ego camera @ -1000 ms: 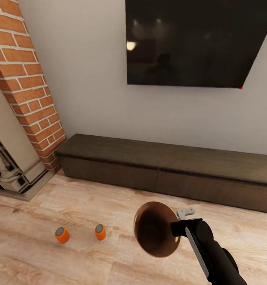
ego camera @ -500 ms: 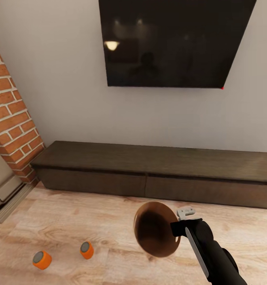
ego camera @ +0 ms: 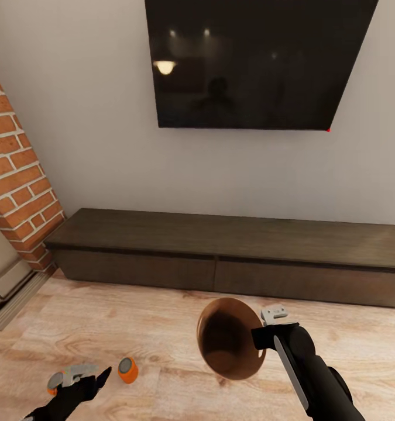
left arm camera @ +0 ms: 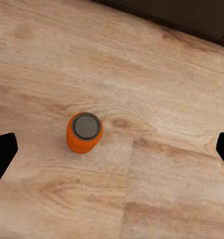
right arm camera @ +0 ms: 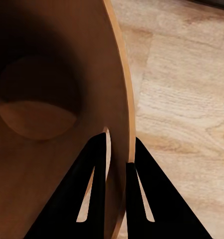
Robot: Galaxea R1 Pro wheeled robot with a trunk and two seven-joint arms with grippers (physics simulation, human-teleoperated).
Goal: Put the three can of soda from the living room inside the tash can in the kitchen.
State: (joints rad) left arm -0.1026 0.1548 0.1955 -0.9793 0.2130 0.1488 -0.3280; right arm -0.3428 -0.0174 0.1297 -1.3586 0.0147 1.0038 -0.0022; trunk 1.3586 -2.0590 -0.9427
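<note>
Progress looks slim: my right gripper (right arm camera: 117, 164) pinches the rim of the round copper-brown trash can (ego camera: 229, 339), apparently empty, at lower centre. My left gripper (ego camera: 83, 374), spread wide and holding nothing, hangs above one small orange soda can (left arm camera: 84, 132); another orange soda can (ego camera: 127, 369) stands just beside.

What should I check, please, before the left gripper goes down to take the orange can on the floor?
1. Left gripper open: ok, the fingers stand wide apart in the left wrist view.
2. Orange can upright on the wood floor: ok.
3. Can centred between the fingers: not ok, it sits toward one side.
4. Second orange can apart from the gripper: ok.
5. Trash can held by the right gripper: ok, shut on its rim.
6. Blue can located: cannot tell.
</note>
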